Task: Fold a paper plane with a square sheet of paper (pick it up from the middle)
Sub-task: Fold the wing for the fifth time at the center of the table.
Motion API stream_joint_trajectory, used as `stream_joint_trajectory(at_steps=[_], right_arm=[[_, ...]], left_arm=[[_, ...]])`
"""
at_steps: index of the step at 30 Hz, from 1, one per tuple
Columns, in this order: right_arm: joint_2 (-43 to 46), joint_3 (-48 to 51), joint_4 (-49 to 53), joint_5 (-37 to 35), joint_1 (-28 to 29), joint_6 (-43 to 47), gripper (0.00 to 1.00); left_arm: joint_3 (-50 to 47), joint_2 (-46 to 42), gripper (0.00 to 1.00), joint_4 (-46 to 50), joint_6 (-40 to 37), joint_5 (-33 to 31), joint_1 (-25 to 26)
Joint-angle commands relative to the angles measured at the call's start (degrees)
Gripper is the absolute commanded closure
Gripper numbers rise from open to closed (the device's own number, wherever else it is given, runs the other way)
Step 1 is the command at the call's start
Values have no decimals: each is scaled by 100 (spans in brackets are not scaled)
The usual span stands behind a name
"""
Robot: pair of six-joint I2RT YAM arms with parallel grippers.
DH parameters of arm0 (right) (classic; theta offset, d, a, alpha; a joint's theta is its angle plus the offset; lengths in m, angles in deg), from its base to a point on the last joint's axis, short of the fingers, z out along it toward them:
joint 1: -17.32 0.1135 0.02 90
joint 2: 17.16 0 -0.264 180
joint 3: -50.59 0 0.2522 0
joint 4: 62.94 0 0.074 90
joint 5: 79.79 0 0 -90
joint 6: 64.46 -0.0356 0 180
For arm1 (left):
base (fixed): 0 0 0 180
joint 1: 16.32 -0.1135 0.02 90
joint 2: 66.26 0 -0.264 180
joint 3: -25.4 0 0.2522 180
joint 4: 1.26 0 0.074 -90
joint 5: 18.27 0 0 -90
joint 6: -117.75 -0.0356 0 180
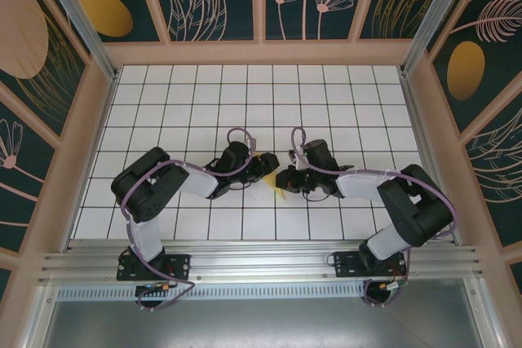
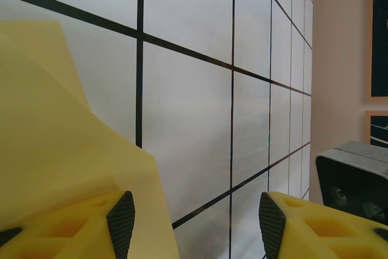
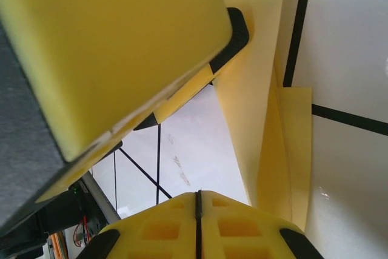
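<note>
Yellow paper sheet [image 3: 260,119]: plain, no print, no longer flat. In the right wrist view it stands up from the desk [image 1: 245,95] in at least two overlapping layers. A tall panel has a long straight edge, and a narrower strip behind it ends in a square corner over a black grid line. In the left wrist view the same paper [image 2: 60,150] shows angled facets meeting at a crease, with a blunt upper corner.

Location: about the middle of the desk, slightly toward its near edge, between the two gripper tips. From the top external camera only a small pale yellow patch [image 1: 280,192] shows under the arms.

Left gripper [image 2: 197,222]: jaws moderately apart, bare white tile showing in the gap. The paper lies against its left finger [image 2: 121,225] and its edge reaches a little into the gap, but it is not clamped.

Right gripper [image 3: 197,210]: jaws pressed together, pads meeting at a thin dark seam. The paper rises just beside its fingers; cannot tell whether they touch.

The left gripper's finger [image 3: 121,47] looms close above the right gripper. From above, both tips [image 1: 267,165] [image 1: 284,178] nearly meet.
</note>
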Motion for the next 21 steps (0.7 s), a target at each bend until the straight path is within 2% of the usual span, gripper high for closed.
stream_joint_trajectory(at_steps=[1,21], right_arm=[[77,-123,-120,-5,80,52,90],[72,-75,-213,-149,98,-103,90]], left_arm=[[-44,350,40,698,-100,-60,-25],[-69,442,40,685,-96,-37,-23]])
